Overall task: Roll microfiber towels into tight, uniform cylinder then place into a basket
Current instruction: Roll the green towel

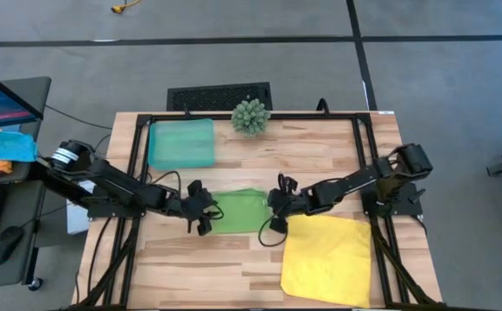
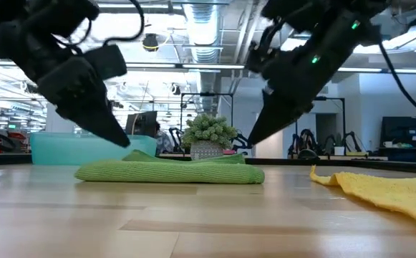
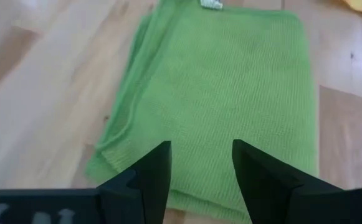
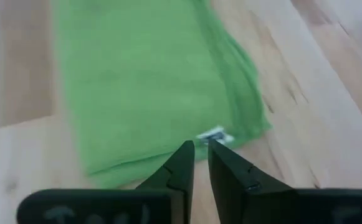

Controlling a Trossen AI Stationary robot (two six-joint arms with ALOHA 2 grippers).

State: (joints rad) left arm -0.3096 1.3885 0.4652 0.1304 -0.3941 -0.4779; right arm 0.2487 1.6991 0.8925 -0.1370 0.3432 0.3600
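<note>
Cloth is the whole problem here: soft, light, limp, so it will bunch or drag, not slide as a sheet.

High view: green towel (image 1: 238, 212) lies folded flat mid-surface, between left gripper (image 1: 204, 212) and right gripper (image 1: 274, 213), one at each end. Yellow towel (image 1: 327, 258) is spread flat near the front right, just beside the green one. Basket (image 1: 181, 142) sits at the back left, well apart.

Low view: green towel is a thin layered pad; both grippers point down at its ends.

Left wrist view: jaws spread, over the near folded edge.

Right wrist view: jaws almost pressed together, holding nothing, at the corner by the white tag (image 4: 213, 135).

Judgement: pinch all layers at a short edge, keep tension, or the roll goes loose.
</note>
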